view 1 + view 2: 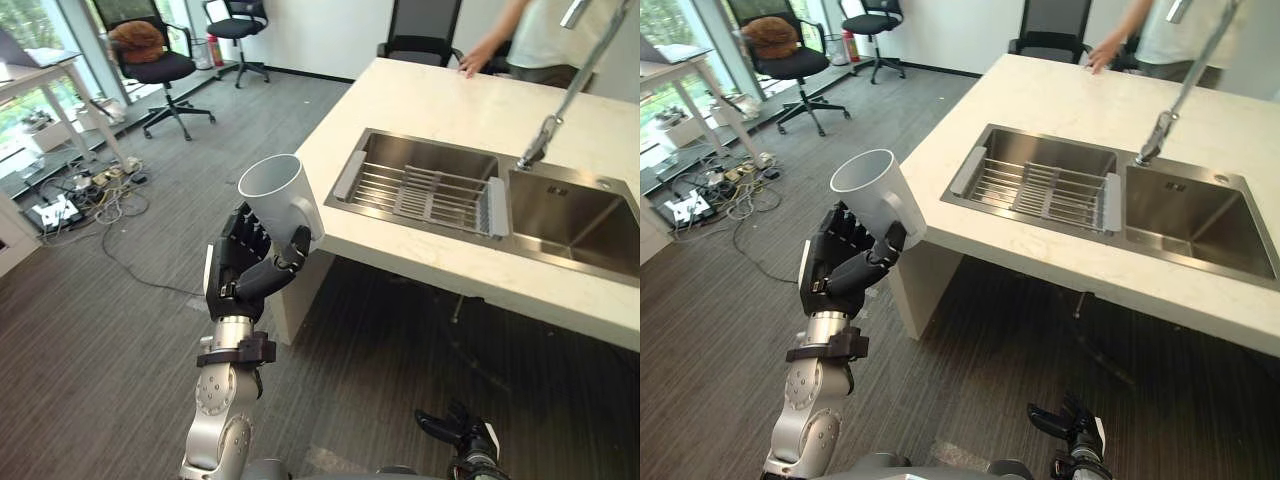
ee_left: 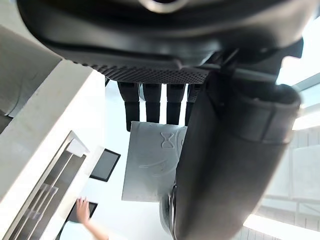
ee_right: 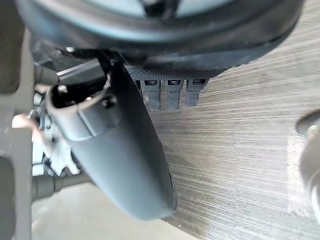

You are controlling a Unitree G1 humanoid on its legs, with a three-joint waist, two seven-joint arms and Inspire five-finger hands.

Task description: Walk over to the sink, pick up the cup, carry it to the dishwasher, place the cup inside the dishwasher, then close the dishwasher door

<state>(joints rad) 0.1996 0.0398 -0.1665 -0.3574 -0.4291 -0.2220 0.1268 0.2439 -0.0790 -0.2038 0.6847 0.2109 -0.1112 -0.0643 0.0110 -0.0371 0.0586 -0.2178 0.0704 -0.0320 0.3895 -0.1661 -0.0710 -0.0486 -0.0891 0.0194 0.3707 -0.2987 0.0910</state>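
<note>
One white cup (image 1: 282, 195) (tilted, mouth up) fills left hand's (image 1: 240, 275) curled fingers; right hand's (image 1: 465, 435) hang loose.

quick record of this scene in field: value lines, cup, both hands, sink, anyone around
cup: white cup, tilted, lifted off the counter
left hand: left hand curled round the cup, raised beside the counter's corner
right hand: right hand low, open, holding nothing
sink: sink with two basins, rack in the one nearer the cup
person: person at the counter's far side, touching it
</note>
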